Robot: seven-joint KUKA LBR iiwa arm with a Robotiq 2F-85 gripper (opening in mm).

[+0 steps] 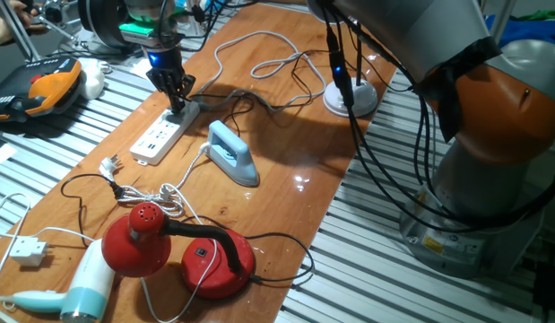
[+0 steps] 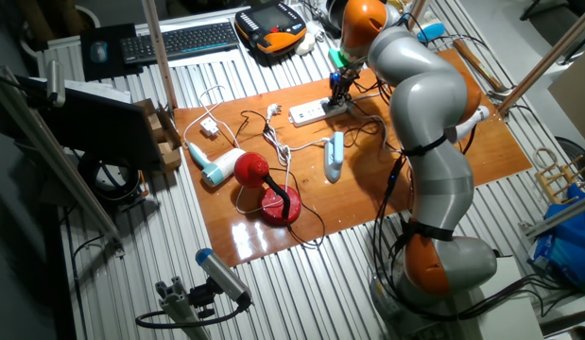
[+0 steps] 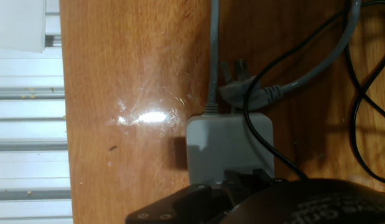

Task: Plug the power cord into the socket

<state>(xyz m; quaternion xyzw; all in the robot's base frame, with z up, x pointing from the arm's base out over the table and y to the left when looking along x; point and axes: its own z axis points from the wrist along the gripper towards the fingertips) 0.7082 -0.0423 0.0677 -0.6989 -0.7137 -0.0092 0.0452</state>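
The socket, a long white power strip [image 1: 159, 136], lies at the table's far left; it also shows in the other fixed view [image 2: 314, 112]. My gripper [image 1: 177, 100] stands upright over the strip's far end, fingers touching it, also in the other fixed view [image 2: 337, 94]. In the hand view the strip's end [image 3: 228, 144] lies just ahead of my gripper [image 3: 243, 182]. The jaws are shut on a small black plug, mostly hidden. The thin black power cord [image 1: 244, 97] trails right from it and loops over the strip in the hand view [image 3: 262, 71].
A pale grey cable [image 1: 259, 56] and its grey plug [image 3: 243, 88] lie beyond the strip. A light-blue iron [image 1: 232, 152] sits right of it. A red lamp [image 1: 174, 251], a hair dryer [image 1: 80, 289] and a white plug block [image 1: 26, 251] lie at the front.
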